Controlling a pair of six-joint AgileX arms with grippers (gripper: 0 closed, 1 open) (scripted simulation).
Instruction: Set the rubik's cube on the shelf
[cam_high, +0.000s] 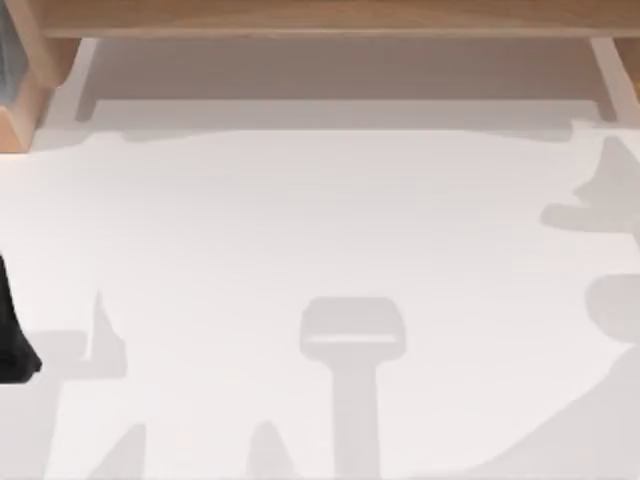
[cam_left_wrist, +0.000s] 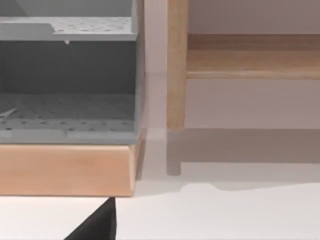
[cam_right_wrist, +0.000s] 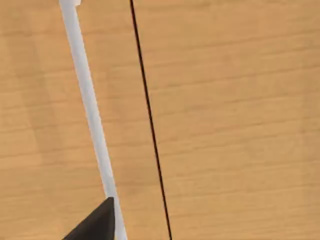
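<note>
left gripper (cam_high: 15, 340) — table's (cam_high: 320, 250) left edge, grip state unclear | right gripper (cam_right_wrist: 97, 222) — close to wooden front with white bar

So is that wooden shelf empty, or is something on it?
Cannot tell for the whole shelf. The stretch of board in the left wrist view is bare; the rest is hidden.

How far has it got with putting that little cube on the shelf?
Done: I cannot tell, because the rubik's cube is hidden from these views. In hand: the right gripper hangs close to a wooden front with a white bar, not above the shelf. The left arm sits idle at the left edge of the table. Left: confirming the cube rests on the board, then pulling the arm away.
</note>
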